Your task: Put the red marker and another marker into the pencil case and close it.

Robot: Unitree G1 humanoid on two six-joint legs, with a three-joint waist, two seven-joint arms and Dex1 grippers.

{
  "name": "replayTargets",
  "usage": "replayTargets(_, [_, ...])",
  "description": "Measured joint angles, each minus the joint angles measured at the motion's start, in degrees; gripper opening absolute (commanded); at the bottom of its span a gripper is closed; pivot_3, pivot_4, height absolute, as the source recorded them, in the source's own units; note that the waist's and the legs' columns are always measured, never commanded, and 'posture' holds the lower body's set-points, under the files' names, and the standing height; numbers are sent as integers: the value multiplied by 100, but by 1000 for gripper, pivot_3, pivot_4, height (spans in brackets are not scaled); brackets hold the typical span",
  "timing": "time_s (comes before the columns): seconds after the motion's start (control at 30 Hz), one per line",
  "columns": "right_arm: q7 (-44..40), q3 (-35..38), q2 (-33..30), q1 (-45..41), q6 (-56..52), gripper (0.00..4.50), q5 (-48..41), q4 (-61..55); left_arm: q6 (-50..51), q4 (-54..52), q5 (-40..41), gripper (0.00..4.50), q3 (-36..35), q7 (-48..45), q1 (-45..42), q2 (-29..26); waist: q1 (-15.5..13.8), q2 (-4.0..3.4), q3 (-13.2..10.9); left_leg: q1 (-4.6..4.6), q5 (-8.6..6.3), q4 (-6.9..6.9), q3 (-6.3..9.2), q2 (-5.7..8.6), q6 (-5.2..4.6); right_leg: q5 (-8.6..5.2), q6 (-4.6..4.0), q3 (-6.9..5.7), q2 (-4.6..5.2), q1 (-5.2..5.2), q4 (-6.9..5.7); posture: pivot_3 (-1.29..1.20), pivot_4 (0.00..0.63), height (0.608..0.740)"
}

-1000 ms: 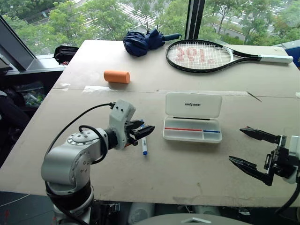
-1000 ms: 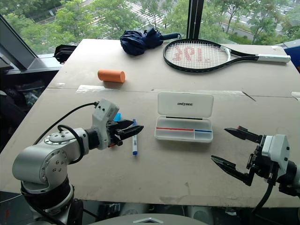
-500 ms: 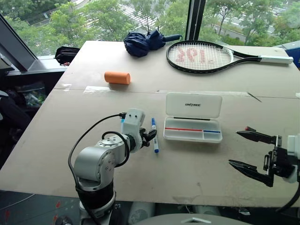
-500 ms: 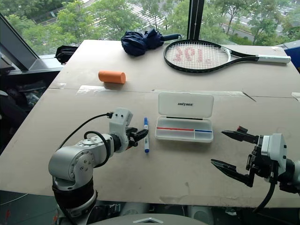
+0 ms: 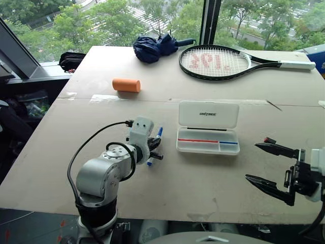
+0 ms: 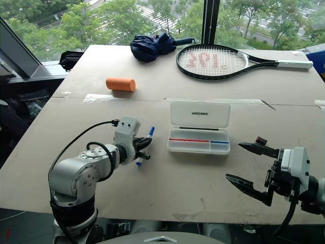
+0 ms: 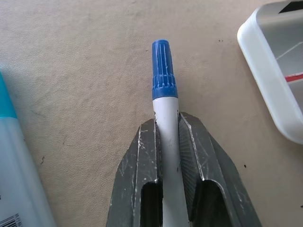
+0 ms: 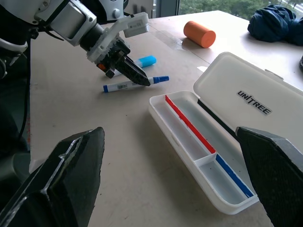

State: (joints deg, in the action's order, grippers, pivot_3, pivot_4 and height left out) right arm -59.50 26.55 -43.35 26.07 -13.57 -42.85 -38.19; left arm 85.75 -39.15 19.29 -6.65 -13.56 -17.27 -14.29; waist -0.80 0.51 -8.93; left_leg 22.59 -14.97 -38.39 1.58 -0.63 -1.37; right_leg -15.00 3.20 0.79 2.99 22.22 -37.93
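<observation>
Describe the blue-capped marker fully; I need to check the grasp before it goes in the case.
The marker is a slim white barrel with a ribbed blue cap, plastic by its look, and small print along the barrel. It lies flat on the table, left of the open case, cap end pointing toward the case. The left claw is shut on the barrel just behind the cap, one finger on each side. Nothing else touches it.

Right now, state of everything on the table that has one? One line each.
pencil case: lid open, standing up; tray holds only its red and blue strips, no marker inside.
blue-capped marker: capped, clamped between the left gripper's fingers.
left gripper: shut on the blue-capped marker.
right gripper: open, holding nothing.
light-blue-capped marker: capped, lying on the table.
umbrella: folded.
</observation>
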Motion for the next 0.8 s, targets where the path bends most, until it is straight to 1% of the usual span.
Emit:
replayTargets(0.03, [41, 3, 19, 1, -5, 4500, -11, -34, -66, -7, 245, 54, -175, -348, -163, -127, -9, 3, -2, 4, 0, -1, 2, 2, 0, 0, 0, -3, 2, 0, 1, 0, 150, 730])
replayTargets(0.07, [117, 4, 74, 6, -12, 4500, -17, -81, -179, -2, 709, 54, -203, -1009, -491, -689, -16, 15, -10, 14, 2, -3, 11, 4, 3, -1, -1, -14, 2, 6, 0, 0, 150, 730])
replayTargets(0.13, [165, 51, 97, 59, -11, 4500, -18, -134, -445, 21, 1125, 54, -127, -1804, -953, -1341, -16, 15, -10, 15, 2, -2, 3, 7, 4, -1, -2, -28, 7, 8, 4, 0, 150, 730])
replayTargets(0.17, [196, 81, 145, 119, -10, 4500, -14, -133, -696, 162, 1294, 54, 134, -2331, -1258, -1769, -16, 14, -10, 16, 2, 0, -2, 12, 4, -1, -1, -26, 10, 8, 9, 0, 150, 730])
replayTargets(0.2, [220, 101, 167, 155, -8, 4500, -10, -131, -889, 302, 1375, 54, 366, -2682, -1458, -2000, -14, 12, -9, 16, 2, 0, -6, 21, 4, -1, -1, -23, 12, 8, 13, 0, 150, 730])
replayTargets(0.23, [230, 171, 229, 272, 13, 4500, 12, -123, -1363, 726, 1370, 54, 975, -3335, -1844, -2305, -25, 12, -9, 16, 2, 0, -8, 25, 3, -1, 0, -22, 13, 7, 17, 0, 150, 730])
replayTargets(0.3, [230, 213, 286, 366, 39, 4500, 34, -120, -1899, 1224, 1249, 54, 1573, -3909, -2173, -2420, -7, 13, -11, 16, 1, 1, -12, 27, 2, 0, 1, -15, 12, 7, 20, 0, 150, 730])
replayTargets(0.33, [226, 341, 373, 520, 77, 4500, 66, -111, -2479, 1776, 993, 54, 2223, -4420, -2581, -2449, -22, 16, -13, 18, 1, 0, -11, 30, 2, 0, 1, -19, 10, 7, 21, 0, 150, 730])
replayTargets(0.4, [203, 541, 448, 693, 147, 4500, 98, -102, -3192, 2499, 577, 54, 2900, -4919, -3073, -2360, -15, 15, -13, 19, 1, 0, -12, 31, 2, 0, 1, -18, 8, 7, 21, 0, 150, 730])
replayTargets(0.43, [175, 692, 512, 849, 191, 4500, 118, -97, -3686, 3125, 247, 54, 3301, -5181, -3459, -2157, -34, 16, -14, 21, 1, -1, -14, 32, 1, -1, 1, -21, 6, 6, 22, 0, 150, 730])
replayTargets(0.5, [140, 825, 580, 998, 269, 4500, 143, -112, -4338, 3814, -160, 54, 3701, -5449, -3816, -1888, -1, 18, -16, 22, 1, 0, -14, 30, 0, -1, 2, -15, 5, 8, 23, 0, 150, 730])
replayTargets(0.57, [158, 938, 698, 1206, 287, 4500, 163, -160, -5051, 4712, -609, 54, 4097, -5671, -4181, -1451, 13, 18, -18, 24, -2, 1, -16, 29, -4, -3, 7, -10, 2, 13, 22, 0, 150, 730])
replayTargets(0.63, [237, 1038, 789, 1356, 295, 4500, 178, -343, -5641, 5541, -1020, 54, 4385, -5847, -4441, -1017, 31, 17, -20, 29, -4, 1, -22, 27, -9, -4, 10, 0, -2, 24, 17, 0, 150, 730])
replayTargets(0.7, [279, 1059, 847, 1445, 302, 4500, 183, -476, -5942, 5991, -1247, 54, 4541, -6009, -4556, -789, 55, 17, -23, 35, -7, 1, -27, 24, -13, -6, 13, 8, -5, 40, 6, 0, 150, 730])
replayTargets(0.8, [353, 1072, 902, 1533, 304, 4500, 194, -589, -6244, 6430, -1487, 54, 4555, -6146, -4596, -574, 69, 15, -25, 38, -7, 1, -27, 22, -13, -7, 14, 8, -8, 47, 1, 0, 150, 730])
